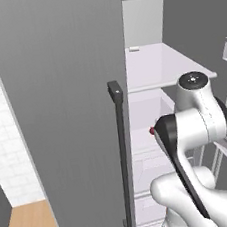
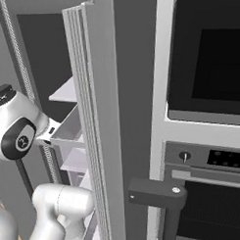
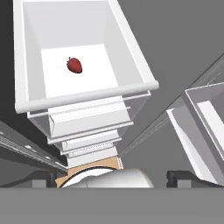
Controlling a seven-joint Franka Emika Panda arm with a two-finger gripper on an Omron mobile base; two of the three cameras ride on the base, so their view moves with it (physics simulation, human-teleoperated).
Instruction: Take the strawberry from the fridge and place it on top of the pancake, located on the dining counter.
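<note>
The open, empty gripper (image 3: pixel 111 177) hung in front of the strawberry (image 3: pixel 75 65), upper left, in the fridge (image 1: pixel 60 117) drawer; next, probably reach in and grasp.

A strawberry (image 3: pixel 75 65) lies in the fridge drawer (image 3: pixel 78 70).

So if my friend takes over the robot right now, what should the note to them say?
Gripper: fingers wide open, holding nothing, looking into the open fridge.
Strawberry: lying alone on the floor of a white fridge bin, not touched; a bit of red also peeks out beside the arm in the left base view.
Done: the fridge door is open and the hand is in front of the bin.
Left: reach into the bin, close the fingers on the strawberry, lift it out, drive to the dining counter and set it on the pancake.
</note>
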